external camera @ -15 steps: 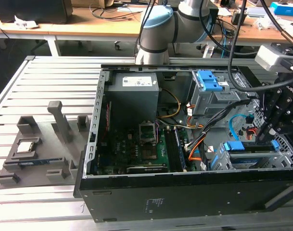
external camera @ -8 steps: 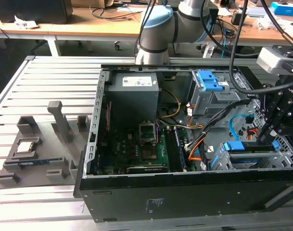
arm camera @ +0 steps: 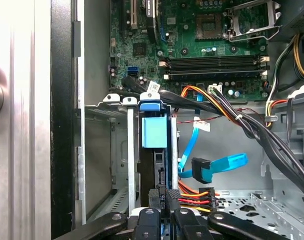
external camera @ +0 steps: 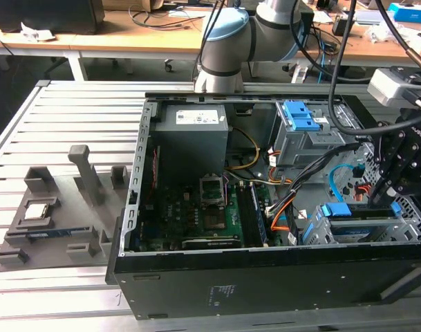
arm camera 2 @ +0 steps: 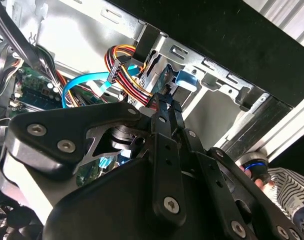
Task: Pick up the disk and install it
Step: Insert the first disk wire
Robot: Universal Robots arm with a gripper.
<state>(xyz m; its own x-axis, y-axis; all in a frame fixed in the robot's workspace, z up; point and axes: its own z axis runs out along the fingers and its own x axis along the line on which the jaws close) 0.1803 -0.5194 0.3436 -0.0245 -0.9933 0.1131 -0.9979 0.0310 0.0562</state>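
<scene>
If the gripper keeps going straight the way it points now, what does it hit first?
Probably the disk: in the first wrist view the gripper points along the blue-bracketed drive sitting in the metal drive cage, right at its fingertips. Whether it is touching yet is unclear.

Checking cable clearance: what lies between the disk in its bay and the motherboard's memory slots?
In the first wrist view, a black cable bundle crosses between the disk and memory slots.

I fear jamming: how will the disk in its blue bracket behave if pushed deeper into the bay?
The disk looks like a rigid slab, so it should probably slide rather than bend. It sits between metal bay rails, so a tilted push may bind. The blue cable beside it looks floppy and would likely yield.
</scene>
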